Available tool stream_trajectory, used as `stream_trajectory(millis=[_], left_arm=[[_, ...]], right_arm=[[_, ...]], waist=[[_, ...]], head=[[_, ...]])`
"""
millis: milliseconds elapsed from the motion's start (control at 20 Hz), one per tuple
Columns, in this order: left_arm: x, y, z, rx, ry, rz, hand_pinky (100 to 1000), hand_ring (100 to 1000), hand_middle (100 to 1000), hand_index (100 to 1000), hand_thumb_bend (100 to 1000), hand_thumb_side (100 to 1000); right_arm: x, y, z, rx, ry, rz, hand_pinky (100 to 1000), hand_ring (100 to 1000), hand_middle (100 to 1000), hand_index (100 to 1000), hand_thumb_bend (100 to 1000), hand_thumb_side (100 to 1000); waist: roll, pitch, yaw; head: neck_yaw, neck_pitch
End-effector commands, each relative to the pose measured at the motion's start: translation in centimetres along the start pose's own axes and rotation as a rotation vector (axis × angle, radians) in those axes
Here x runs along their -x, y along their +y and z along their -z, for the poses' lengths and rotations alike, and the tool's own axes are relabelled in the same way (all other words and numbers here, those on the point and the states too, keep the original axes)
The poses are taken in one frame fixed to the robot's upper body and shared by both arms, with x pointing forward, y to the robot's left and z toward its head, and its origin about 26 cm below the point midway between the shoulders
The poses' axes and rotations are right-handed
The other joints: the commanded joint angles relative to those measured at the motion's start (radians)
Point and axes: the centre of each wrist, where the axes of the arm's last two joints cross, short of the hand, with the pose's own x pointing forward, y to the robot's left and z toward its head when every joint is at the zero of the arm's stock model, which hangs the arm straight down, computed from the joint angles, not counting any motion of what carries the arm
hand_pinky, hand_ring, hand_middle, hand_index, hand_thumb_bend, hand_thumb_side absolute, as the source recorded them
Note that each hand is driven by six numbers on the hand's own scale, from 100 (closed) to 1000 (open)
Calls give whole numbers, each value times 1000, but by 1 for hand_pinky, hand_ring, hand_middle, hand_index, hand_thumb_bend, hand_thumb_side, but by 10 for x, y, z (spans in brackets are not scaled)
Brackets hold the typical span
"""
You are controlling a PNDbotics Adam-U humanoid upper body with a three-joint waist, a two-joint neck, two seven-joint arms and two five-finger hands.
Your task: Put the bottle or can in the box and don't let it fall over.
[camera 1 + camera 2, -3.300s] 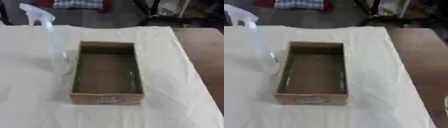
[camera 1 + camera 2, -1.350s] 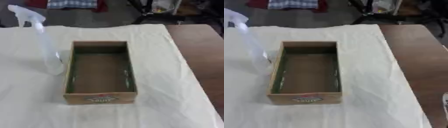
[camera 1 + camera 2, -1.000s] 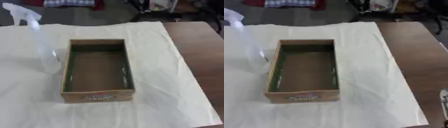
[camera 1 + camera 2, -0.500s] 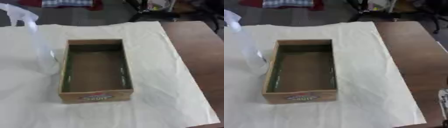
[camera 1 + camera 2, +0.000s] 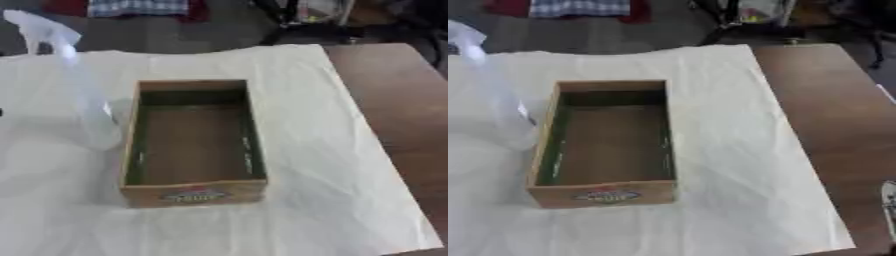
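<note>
- At the lower right edge of the right eye view a pale, narrow sliver (image 5: 888, 202) is seen over the bare table; it cannot be told what it is, nor whether it belongs to a hand.
- That sliver is not shown in the left eye view, where the right edge holds only the wooden table (image 5: 407, 110).
- Neither hand can be made out clearly in either view, so it cannot be told whether the fingers are released or clenched.
- The spray bottle (image 5: 83, 107) is shown whole in the left eye view, standing upright on the cloth just beside the left wall of the box, outside it.
- In the right eye view the bottle is cut by the left edge, and only part of its body and head is visible.
- The bottle is clear and see-through, with a white trigger head (image 5: 42, 31) at the top and a body that widens toward the base.
- The cardboard box (image 5: 194, 192) is rectangular and open-topped, with its long side running from near to far.
- Its walls are brown outside and greenish inside, and a printed label with red in it is carried on the near wall.
- A brown, flat floor is seen inside the box.
- A pale cream cloth (image 5: 728, 150), lightly wrinkled, is spread under both box and bottle.
- The brown table surface is left bare along the right side.
</note>
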Motion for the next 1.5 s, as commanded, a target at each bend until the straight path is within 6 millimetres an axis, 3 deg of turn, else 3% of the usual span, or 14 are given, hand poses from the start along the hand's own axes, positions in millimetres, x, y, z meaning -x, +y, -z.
stream_trajectory(millis=[50, 600, 1150, 1500], left_arm=[[-9, 7, 7, 18, 1, 43, 940, 1000, 1000, 842, 930, 335], [-10, -10, 24, 49, 10, 59, 952, 1000, 1000, 842, 955, 301], [7, -25, 27, 72, 60, 56, 937, 1000, 1000, 836, 955, 291], [9, -34, 36, 82, 50, 47, 943, 1000, 1000, 840, 958, 287]], right_arm=[[-8, -1, 7, -21, -35, -9, 924, 1000, 1000, 875, 100, 685], [-7, 0, 6, -24, -27, -4, 924, 1000, 1000, 876, 100, 686], [-7, 2, 6, -33, -22, 1, 925, 1000, 1000, 877, 100, 686], [-7, 2, 5, -38, -20, 3, 925, 1000, 1000, 877, 100, 685]], waist=[[1, -23, -2], [0, -21, -6], [0, -19, -12], [-1, -18, -14]], head=[[2, -10], [-5, -8], [19, -14], [34, -24]])
